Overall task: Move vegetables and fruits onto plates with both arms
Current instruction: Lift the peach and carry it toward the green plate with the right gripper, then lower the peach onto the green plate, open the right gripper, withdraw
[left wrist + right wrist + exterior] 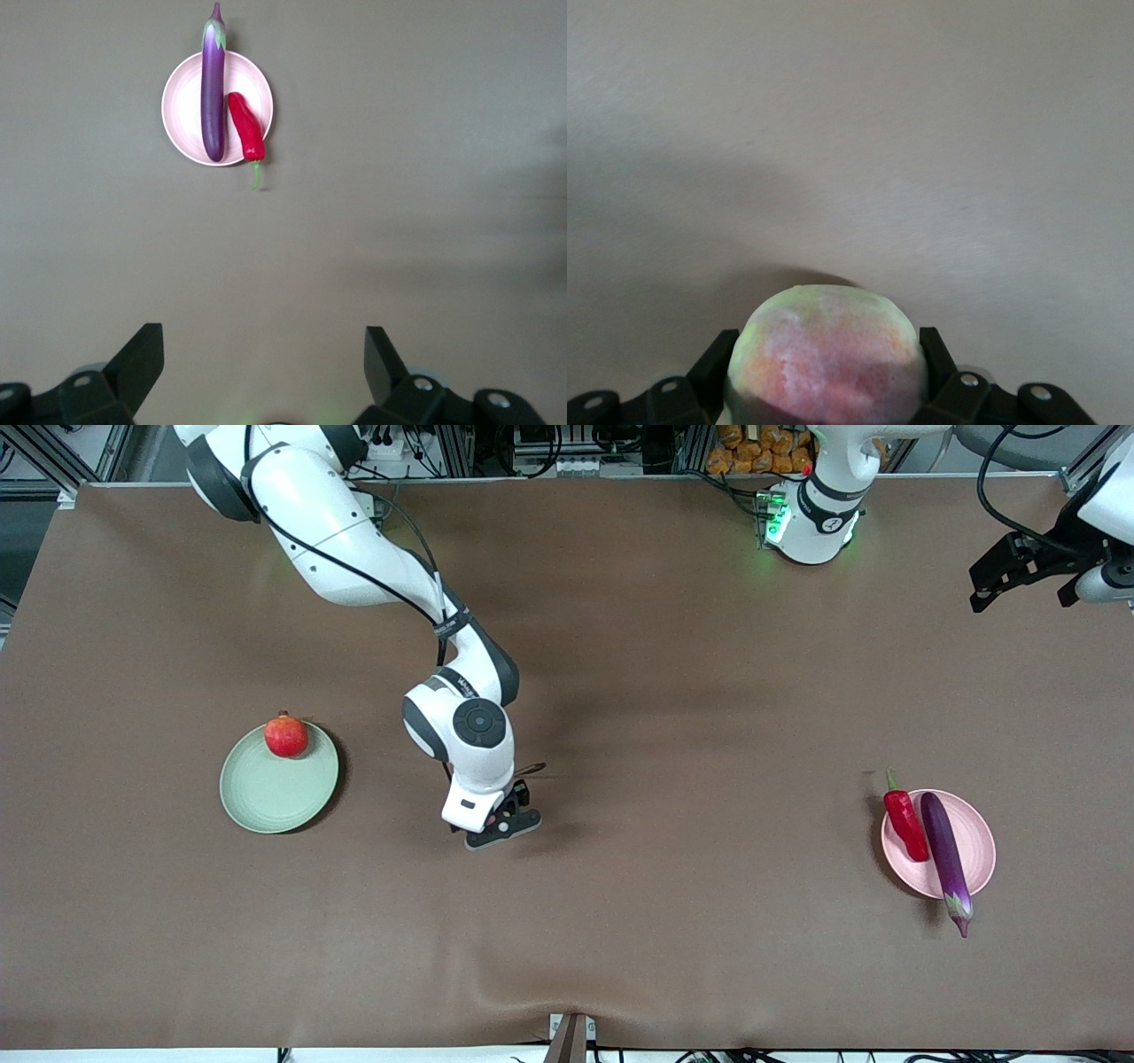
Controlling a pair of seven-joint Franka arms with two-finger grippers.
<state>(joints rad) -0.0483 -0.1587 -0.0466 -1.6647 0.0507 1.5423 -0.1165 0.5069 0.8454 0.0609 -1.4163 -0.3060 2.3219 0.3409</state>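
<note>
My right gripper (503,819) is low over the middle of the table. In the right wrist view it (828,376) is shut on the yellowish-pink peach (828,354); the hand hides the peach in the front view. The red pomegranate (285,737) sits on the pale green plate (270,797), at the rim farther from the front camera. The purple eggplant (944,856) (213,88) and the red chilli (905,825) (246,127) lie on the pale pink plate (974,841) (184,111), both overhanging its rim. My left gripper (982,586) (263,363) waits open and empty, raised over the table's left-arm end.
A brown cloth covers the table (673,691). The green plate is toward the right arm's end and the pink plate toward the left arm's end. The left arm's base (811,522) stands at the table edge farthest from the front camera.
</note>
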